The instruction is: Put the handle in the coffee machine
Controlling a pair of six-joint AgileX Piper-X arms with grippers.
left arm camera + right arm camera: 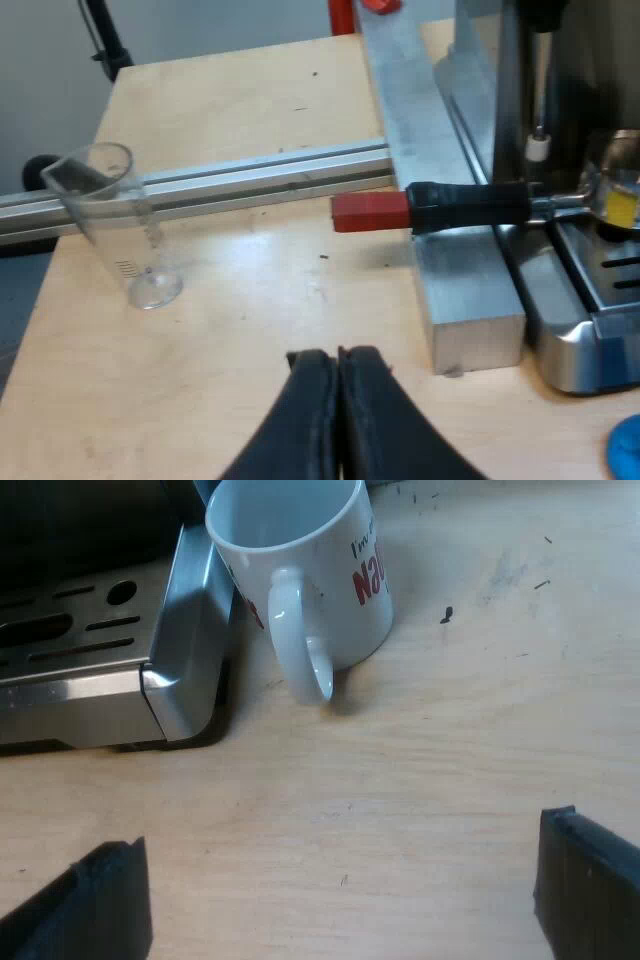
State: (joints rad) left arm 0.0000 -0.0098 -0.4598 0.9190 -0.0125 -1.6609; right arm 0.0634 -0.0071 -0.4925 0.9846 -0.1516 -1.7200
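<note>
Wooden bench, red-ended holder handle jutting from espresso machine front, measuring glass nearby, left gripper pressed together empty, right gripper apart near mug.

- A pale wooden table is carrying everything.
- A clear measuring glass is standing on its foot, just beside an aluminium rail that is lying across the wood.
- A thicker aluminium bar is lying along the espresso machine.
- A white mug is standing upright, close against the machine's base corner.
- A blue rounded thing is sitting near the machine's front; I cannot tell what it is.
</note>
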